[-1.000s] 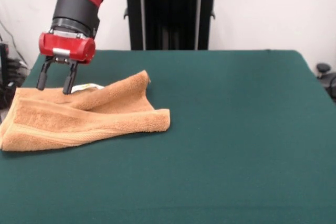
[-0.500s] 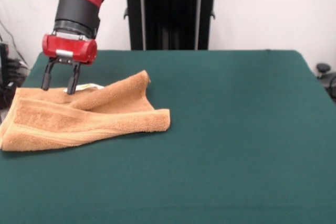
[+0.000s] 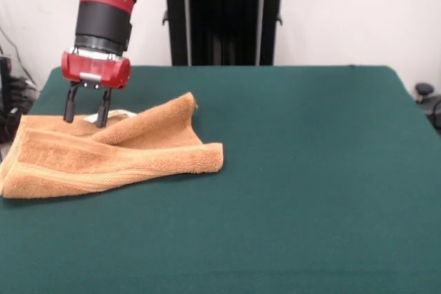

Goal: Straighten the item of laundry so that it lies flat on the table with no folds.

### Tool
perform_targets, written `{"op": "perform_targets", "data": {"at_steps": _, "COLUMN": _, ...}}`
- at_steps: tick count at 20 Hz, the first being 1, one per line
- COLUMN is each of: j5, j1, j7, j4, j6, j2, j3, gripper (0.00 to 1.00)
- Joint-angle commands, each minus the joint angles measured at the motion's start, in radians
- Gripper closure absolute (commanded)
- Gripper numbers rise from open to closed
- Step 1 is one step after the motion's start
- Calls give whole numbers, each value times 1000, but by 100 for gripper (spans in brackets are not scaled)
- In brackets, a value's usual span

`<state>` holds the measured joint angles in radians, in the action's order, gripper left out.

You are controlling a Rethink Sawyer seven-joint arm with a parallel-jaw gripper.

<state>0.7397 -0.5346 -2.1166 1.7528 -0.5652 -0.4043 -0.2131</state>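
i have the gripper [image 3: 85, 121] spread apart and empty, tips at the far edge of the towel [image 3: 103, 153], placed there to catch that edge. the towel sits folded over itself at one end of the table [image 3: 310, 170], so it needs pulling flat.

Towel [image 3: 110, 153] – rough terry cloth; table [image 3: 310, 170] – matt felt.

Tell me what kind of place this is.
Probably a robotics lab: a red robot arm over a green-covered table, a black pedestal against a bare white wall, and an orange towel as test piece.
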Motion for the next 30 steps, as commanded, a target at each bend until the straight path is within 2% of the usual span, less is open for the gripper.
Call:
{"op": "perform_targets", "data": {"at_steps": 1, "j5": 41, "j1": 0, "j7": -119, "j4": -80, "j6": 169, "j2": 3, "j3": 187, "gripper": 0}}
{"op": "perform_targets", "data": {"at_steps": 13, "j5": 69, "j1": -52, "j7": -105, "j4": -94, "j6": 224, "j2": -5, "j3": 267, "gripper": 0}}
{"op": "perform_targets", "data": {"at_steps": 15, "j5": 66, "j1": -72, "j7": -102, "j4": -81, "j6": 273, "j2": -9, "j3": 290, "gripper": 0}}
{"op": "perform_targets", "data": {"at_steps": 16, "j5": 62, "j1": -93, "j7": -94, "j4": -75, "j6": 327, "j2": -5, "j3": 314, "gripper": 0}}
{"op": "perform_targets", "data": {"at_steps": 20, "j5": -93, "j1": -155, "j7": 0, "j4": -19, "j6": 688, "j2": 13, "j3": 357, "gripper": 0}}
{"op": "perform_targets", "data": {"at_steps": 23, "j5": -248, "j1": -176, "j7": 44, "j4": 7, "j6": 1022, "j2": 31, "j3": 358, "gripper": 0}}
{"op": "perform_targets", "data": {"at_steps": 26, "j5": -319, "j1": -148, "j7": 83, "j4": -31, "j6": 1241, "j2": 51, "j3": 327, "gripper": 0}}
{"op": "perform_targets", "data": {"at_steps": 30, "j5": -352, "j1": -125, "j7": 114, "j4": -76, "j6": 1411, "j2": 77, "j3": 303, "gripper": 0}}
